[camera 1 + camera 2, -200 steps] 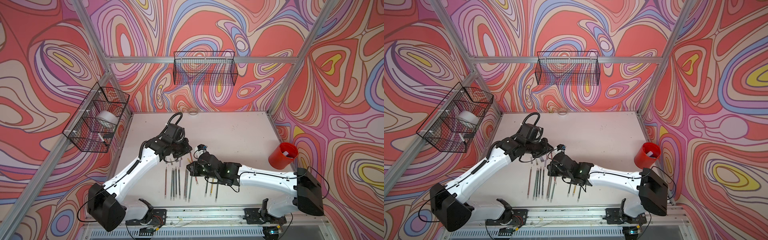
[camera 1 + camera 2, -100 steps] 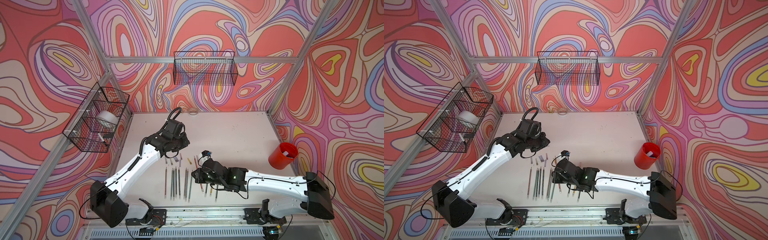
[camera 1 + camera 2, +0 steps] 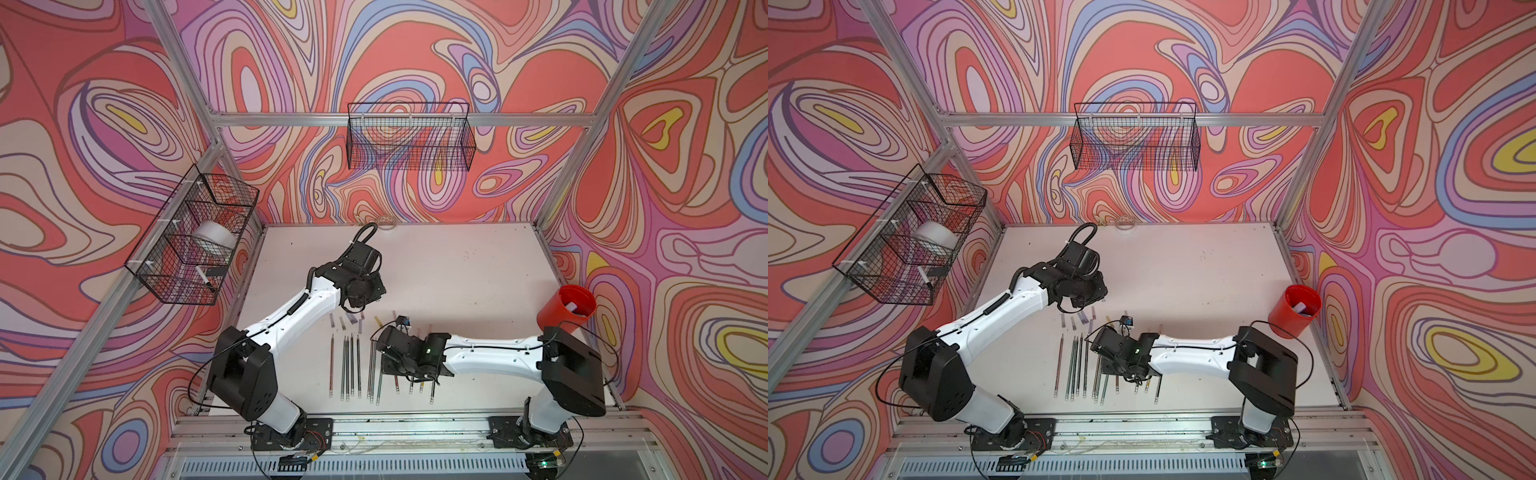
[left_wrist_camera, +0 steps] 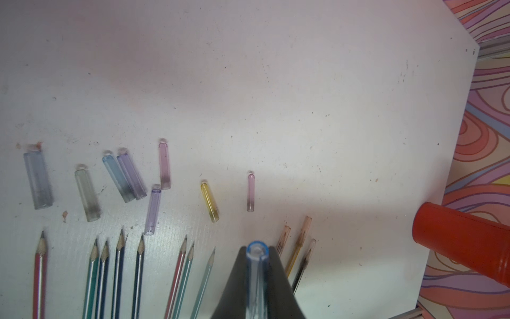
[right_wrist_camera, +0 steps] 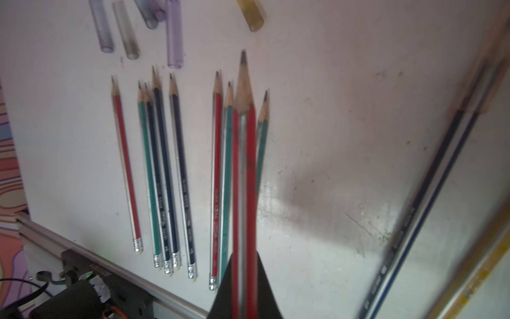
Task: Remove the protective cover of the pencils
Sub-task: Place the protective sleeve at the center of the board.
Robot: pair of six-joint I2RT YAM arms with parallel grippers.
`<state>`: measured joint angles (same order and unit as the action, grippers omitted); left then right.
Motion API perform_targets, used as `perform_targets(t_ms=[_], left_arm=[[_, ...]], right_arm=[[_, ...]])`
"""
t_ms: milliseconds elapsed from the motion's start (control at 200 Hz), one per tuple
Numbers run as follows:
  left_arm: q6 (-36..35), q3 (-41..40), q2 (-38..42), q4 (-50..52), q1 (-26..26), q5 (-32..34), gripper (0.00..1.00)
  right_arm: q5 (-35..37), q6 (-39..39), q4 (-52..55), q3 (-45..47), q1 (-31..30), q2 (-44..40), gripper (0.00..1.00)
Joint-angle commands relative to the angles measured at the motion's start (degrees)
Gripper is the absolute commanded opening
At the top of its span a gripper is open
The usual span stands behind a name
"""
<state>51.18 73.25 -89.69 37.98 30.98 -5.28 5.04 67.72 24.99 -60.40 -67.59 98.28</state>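
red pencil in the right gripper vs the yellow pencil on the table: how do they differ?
The red pencil is clamped in the right gripper; the yellow pencil lies loose on the table. The red pencil's tip is bare; the yellow pencil's tip sits inside a pale cover. Both are thin, long pencils.

Reaches left arm (image 3: 299, 309) from lower left to centre in a top view, wrist bent down, left gripper (image 4: 257, 250) pinched on a blue cover (image 4: 256, 279). Lays right arm (image 3: 490, 353) from lower right leftward, right gripper (image 5: 243, 256) pinched on a red pencil (image 5: 250, 143).
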Motion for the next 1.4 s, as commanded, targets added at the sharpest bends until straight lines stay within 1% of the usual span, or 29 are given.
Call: perform_targets(t_ms=[0,155,180,290,401,486,706,861,966,1087,1167,1397], left_arm=[[-1.02,-0.51,-2.51,2.45,-0.05,1.06,0.04],[-1.52,-1.0,-5.8,3.14,-0.04,1.65,0.04],[-1.44,-1.08,-6.3,3.44,-0.04,1.95,0.05],[-1.08,-1.68,-8.14,3.97,-0.04,1.95,0.05],[-1.08,-2.33,-9.38,4.28,0.09,2.42,0.07],[-0.99,-2.81,-10.11,4.17,0.13,2.84,0.1],[-0.82,-3.54,-11.92,3.81,0.39,3.89,0.12],[-1.26,-3.07,-14.09,3.24,0.75,2.64,0.15],[-1.41,-3.12,-15.09,2.39,0.81,2.24,0.2],[-1.87,-2.18,-16.59,2.53,1.0,1.43,0.25],[-2.04,-1.97,-17.31,2.54,1.1,1.31,0.32],[-1.87,-2.06,-17.36,2.48,1.27,1.23,0.33]], right_arm=[[-1.0,2.0,2.77,-0.79,-0.26,1.59,0.0],[-1.04,3.0,4.19,-0.75,-0.26,2.88,0.0],[-1.15,3.07,4.58,-1.0,-0.26,4.66,0.0],[-1.96,3.28,5.2,-1.49,-0.26,6.28,0.0],[-2.05,3.56,5.48,-1.39,-0.28,6.99,0.0],[-2.07,3.56,6.09,-1.81,-0.3,7.52,0.02],[-2.46,3.92,8.05,-2.91,-0.26,9.29,0.03],[-1.29,5.11,9.43,-2.73,-0.26,8.51,0.07],[-0.49,5.5,10.31,-2.87,-0.26,8.04,0.11],[0.59,5.66,11.3,-3.2,-0.26,7.5,0.2],[0.59,5.75,11.51,-3.26,-0.26,7.51,0.26],[1.2,5.75,12.2,-3.53,-0.26,7.07,0.27]])
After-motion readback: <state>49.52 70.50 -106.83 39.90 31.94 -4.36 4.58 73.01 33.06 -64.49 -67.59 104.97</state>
